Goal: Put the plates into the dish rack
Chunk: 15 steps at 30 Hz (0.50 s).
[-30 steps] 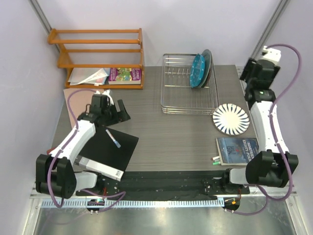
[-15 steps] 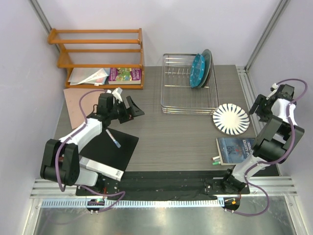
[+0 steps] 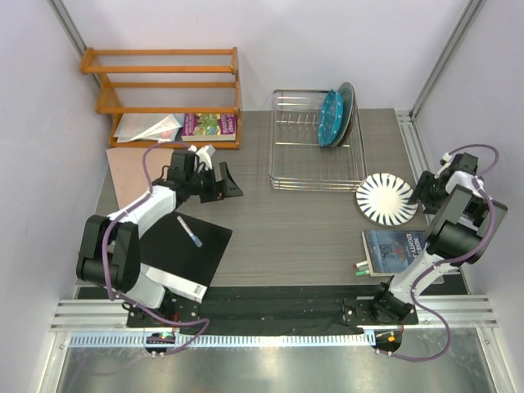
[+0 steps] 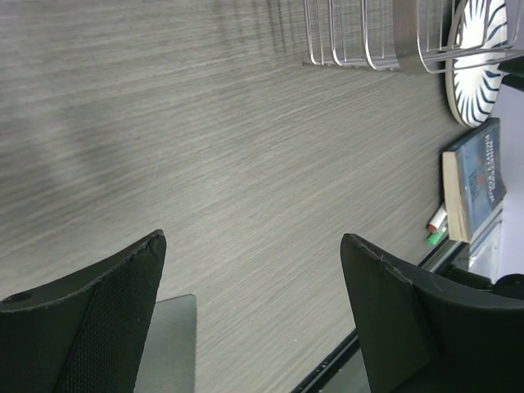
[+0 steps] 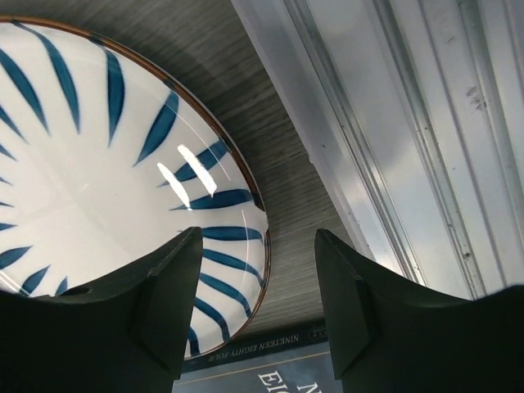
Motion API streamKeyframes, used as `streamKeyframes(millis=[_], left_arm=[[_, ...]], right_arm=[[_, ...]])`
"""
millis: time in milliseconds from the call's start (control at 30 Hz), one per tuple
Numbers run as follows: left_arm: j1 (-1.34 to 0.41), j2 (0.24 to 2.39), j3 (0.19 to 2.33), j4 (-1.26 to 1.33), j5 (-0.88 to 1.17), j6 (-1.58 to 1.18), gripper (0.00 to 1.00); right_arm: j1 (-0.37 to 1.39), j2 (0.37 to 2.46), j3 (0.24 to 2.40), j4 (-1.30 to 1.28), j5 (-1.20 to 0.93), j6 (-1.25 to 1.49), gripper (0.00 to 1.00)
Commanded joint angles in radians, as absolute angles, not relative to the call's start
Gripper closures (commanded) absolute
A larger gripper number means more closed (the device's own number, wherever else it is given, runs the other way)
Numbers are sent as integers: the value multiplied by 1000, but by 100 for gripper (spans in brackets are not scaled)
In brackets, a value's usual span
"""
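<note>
Right tool [image 5: 255, 246] spread by striped plate [image 3: 386, 199], dish rack [image 3: 295, 176] holding blue plate [image 3: 331, 119]

Bright, even light; soft shadows on the table [image 3: 295, 237]; two white glints on the striped plate [image 5: 106, 164]; left wrist view slightly blurred.

Grey wood-grain table [image 3: 295, 229] stands between pale lilac walls [image 3: 327, 41]; orange wooden shelf unit [image 3: 160, 69] occupies its far-left corner.
</note>
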<state>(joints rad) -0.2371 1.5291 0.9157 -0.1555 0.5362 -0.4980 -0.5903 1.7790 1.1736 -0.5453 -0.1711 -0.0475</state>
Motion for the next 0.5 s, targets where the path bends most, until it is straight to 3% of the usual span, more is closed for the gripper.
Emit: streamKeyframes(millis=[0,33,200,300,333,467], left_arm=[[-227,1549,972,-205,534,-393,12],[-227,1558,976,-210,532,-385,12],[-227,1572,980,-222,522,-359,12],[-227,1574,973,-222,518,-354,12],[-227,1574,971,-225,518,-350,12],[-227,1563,969,-233,512,-339,11]], right_arm=[[-580,1802,1149,-476,-186,-60,40],[-578,1809,1146,-468,-193,-61,44],[-560,1853,1157,-459,-218,-61,48],[-558,1876,1158,-453,-236,-64,67],[-558,1879,1158,-454,-239,-63,81],[-558,1853,1141,-454,-210,-52,99]])
